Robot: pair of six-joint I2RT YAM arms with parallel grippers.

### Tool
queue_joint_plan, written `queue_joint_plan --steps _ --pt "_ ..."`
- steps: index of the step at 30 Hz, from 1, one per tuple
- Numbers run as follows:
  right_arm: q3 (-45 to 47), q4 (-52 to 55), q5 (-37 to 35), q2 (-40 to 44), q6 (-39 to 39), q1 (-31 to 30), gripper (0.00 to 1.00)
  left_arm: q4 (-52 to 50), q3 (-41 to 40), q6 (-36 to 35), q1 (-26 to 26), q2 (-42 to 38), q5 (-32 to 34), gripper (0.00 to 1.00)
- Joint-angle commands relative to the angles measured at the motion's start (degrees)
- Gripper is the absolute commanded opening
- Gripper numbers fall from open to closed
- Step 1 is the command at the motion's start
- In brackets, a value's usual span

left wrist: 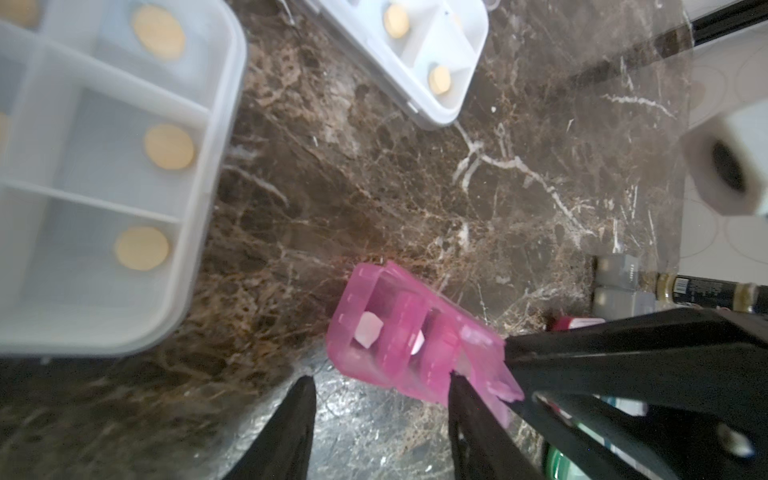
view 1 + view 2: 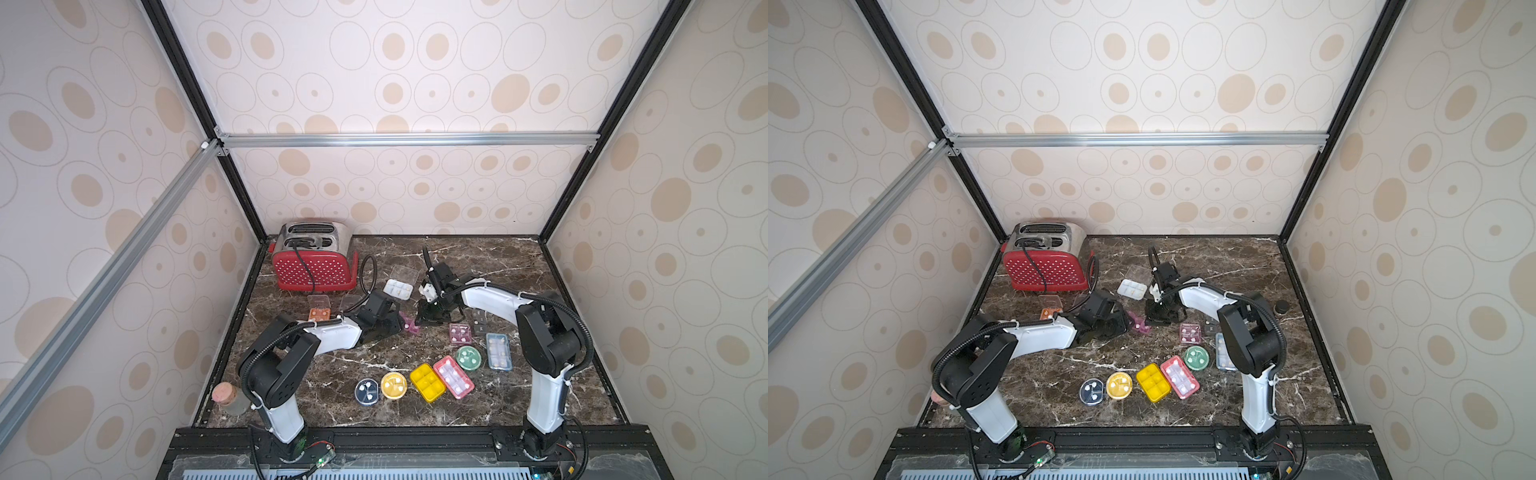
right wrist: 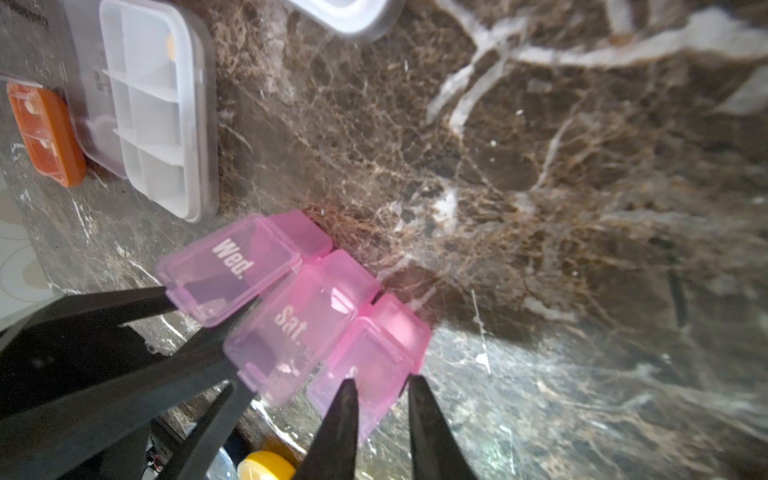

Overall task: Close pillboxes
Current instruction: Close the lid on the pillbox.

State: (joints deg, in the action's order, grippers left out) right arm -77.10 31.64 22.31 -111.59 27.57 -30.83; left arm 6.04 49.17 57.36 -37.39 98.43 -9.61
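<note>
- Jaws of the left gripper (image 1: 380,376) stand partly open, with bare marble table (image 1: 415,187) showing in the gap; one fingertip touches the near edge of the pink pillbox (image 1: 395,340); nothing sits clamped between the tips in the left wrist view
- In the right wrist view the left gripper's black fingers (image 3: 124,307) flank the free end of the lid marked "Wed." (image 3: 232,266); whether they press on it I cannot tell
- The right gripper (image 3: 380,380) has its jaws drawn narrow, only a slim gap between the tips; the tips rest on the outer end of the third lid (image 3: 365,365), just beside the lid marked "Sat." (image 3: 291,328); whether they pinch that lid or merely lie against it I cannot tell
- The pink pillbox lies mid-table between the two grippers in both top views (image 2: 409,323) (image 2: 1139,322); its three lids stand swung open; pale pills show in its compartments in the left wrist view
- A white pillbox (image 2: 398,288) lies open just behind the grippers, its clear lid laid back; an orange pillbox (image 2: 319,313) sits open beside the left arm, near the red dotted toaster (image 2: 313,266)
- Well apart from both grippers, toward the front edge, lie a blue round pillbox (image 2: 367,391), a yellow round pillbox (image 2: 393,385), a yellow rectangular pillbox (image 2: 428,382), a red rectangular pillbox (image 2: 453,377) and a green round pillbox (image 2: 468,357)
</note>
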Motion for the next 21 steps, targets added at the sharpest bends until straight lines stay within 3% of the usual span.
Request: queue_joint_plan --steps 1,21 --pt "0.0 0.3 0.0 -1.6 -0.7 -0.5 0.24 2.7 -0.4 2.5 -0.5 -1.2 -1.2 0.53" --pt "-1.0 1.3 -2.0 -4.1 -0.5 -1.9 0.25 9.1 -3.0 6.5 -2.5 2.9 -2.9 0.48"
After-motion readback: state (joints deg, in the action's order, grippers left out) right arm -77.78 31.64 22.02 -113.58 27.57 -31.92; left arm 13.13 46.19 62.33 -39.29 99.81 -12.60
